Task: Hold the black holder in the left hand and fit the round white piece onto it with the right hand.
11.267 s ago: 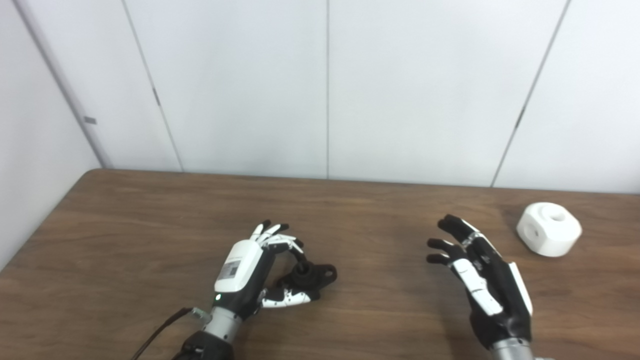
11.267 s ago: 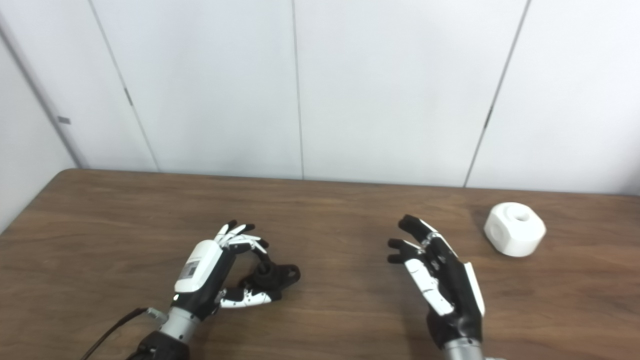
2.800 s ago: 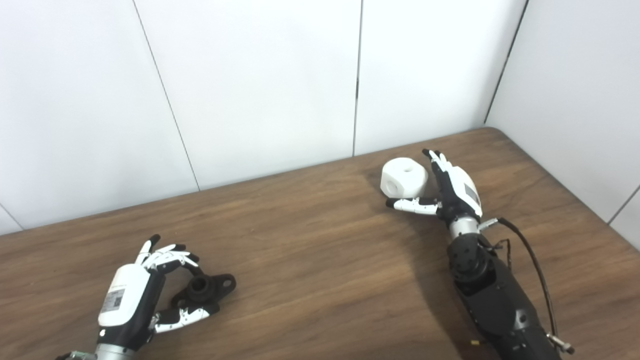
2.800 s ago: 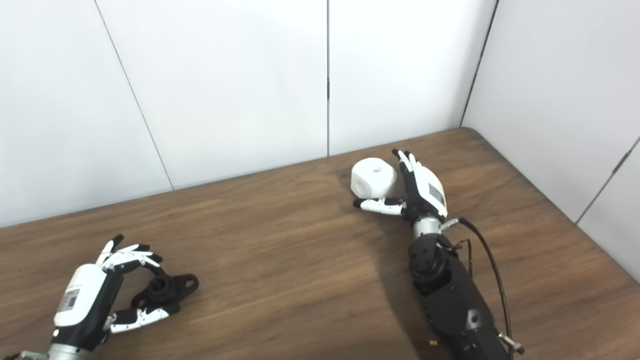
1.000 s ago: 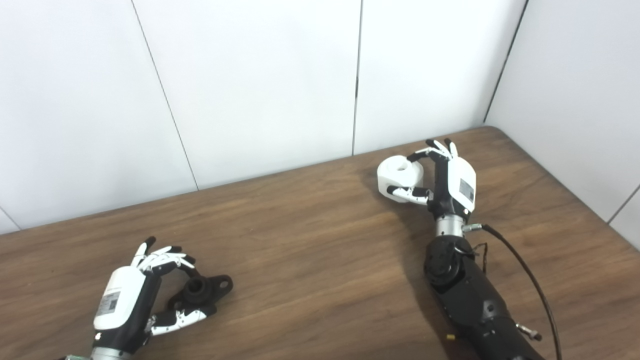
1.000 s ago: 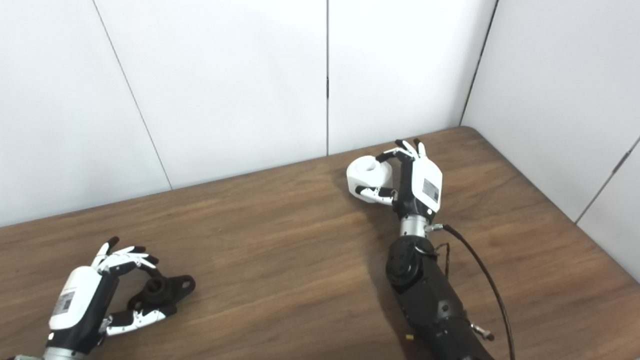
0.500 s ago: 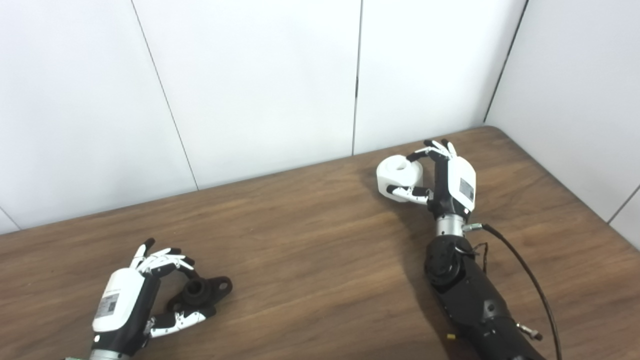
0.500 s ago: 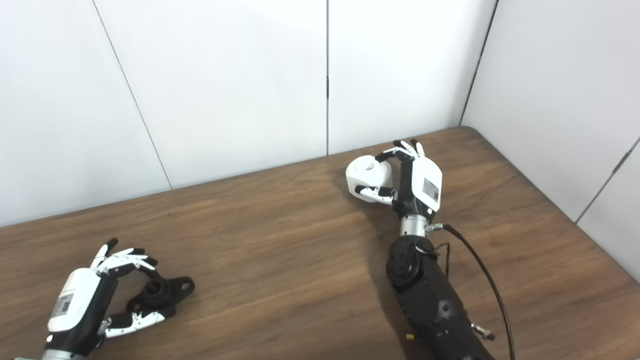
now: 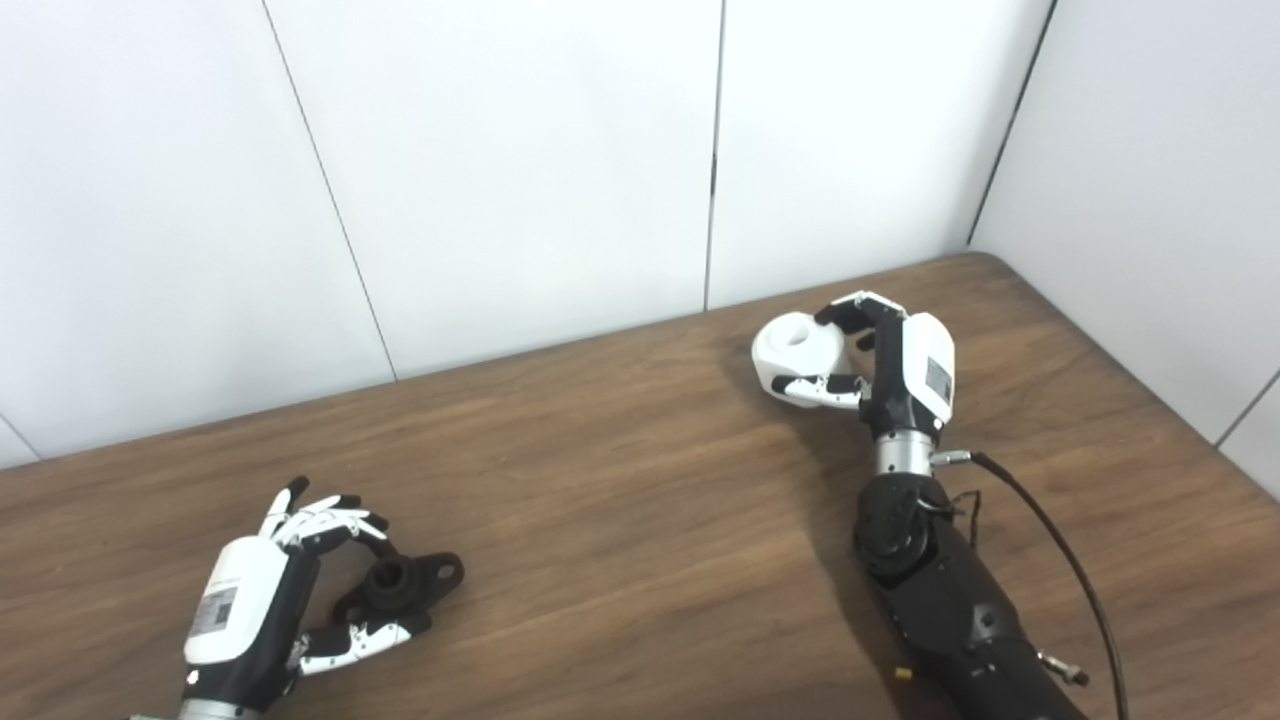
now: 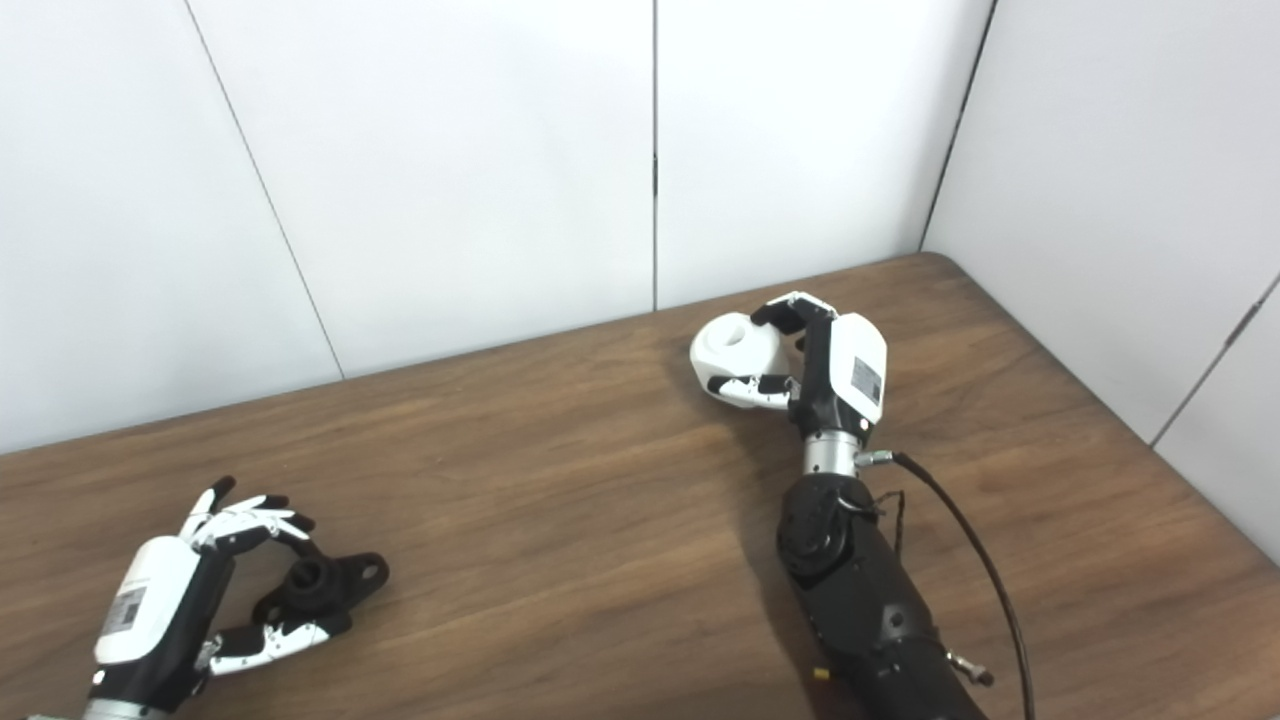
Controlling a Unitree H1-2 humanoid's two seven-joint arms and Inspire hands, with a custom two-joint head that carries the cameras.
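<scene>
Right hand (image 9: 905, 365), upper right of frame, fingers (image 9: 845, 315) curled over white piece (image 9: 800, 352); piece seems tilted, so it could slip on lifting; left hand (image 9: 250, 610), lower left, fingers loosely around holder (image 9: 405, 580) on counter (image 9: 620, 520); holder could skid.

Brown wood-grain table (image 9: 620, 500) is filling the lower frame, far right corner rounded. White panel walls (image 9: 520, 160) are standing right behind it, split by thin dark vertical seams; a second wall (image 9: 1150, 180) is meeting them at the right corner. Lighting is looking even and diffuse.
</scene>
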